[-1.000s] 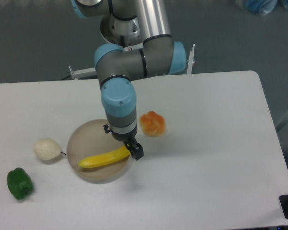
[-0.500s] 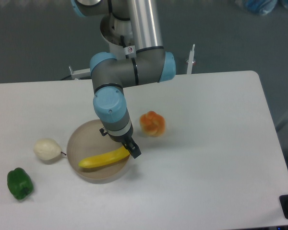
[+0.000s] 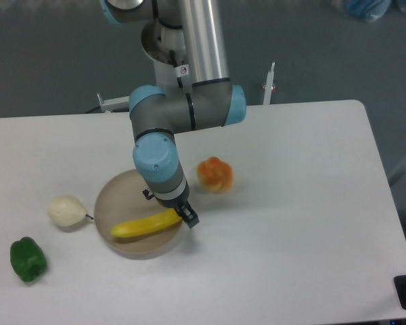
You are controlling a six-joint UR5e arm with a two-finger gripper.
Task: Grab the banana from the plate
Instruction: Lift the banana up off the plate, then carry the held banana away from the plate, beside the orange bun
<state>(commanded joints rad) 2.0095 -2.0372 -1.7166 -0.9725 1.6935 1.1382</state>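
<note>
The yellow banana (image 3: pixel 143 224) lies across the near half of the round beige-brown plate (image 3: pixel 118 196), with its right end by the plate's right rim. My gripper (image 3: pixel 185 214) points down over that right end, low at the plate. One dark finger (image 3: pixel 190 218) shows just beside the banana's tip. The other finger is hidden under the blue wrist. The jaws look apart, set around the banana's end. The banana rests on the plate.
A round orange lobed fruit (image 3: pixel 215 174) sits just right of the plate, close to the arm. A pale white bulb (image 3: pixel 66 210) lies left of the plate. A green pepper (image 3: pixel 28 259) is at the front left.
The wrist has shifted left and come down a little, so the gripper is closer around the banana's right end. The banana and the other objects have not moved.
</note>
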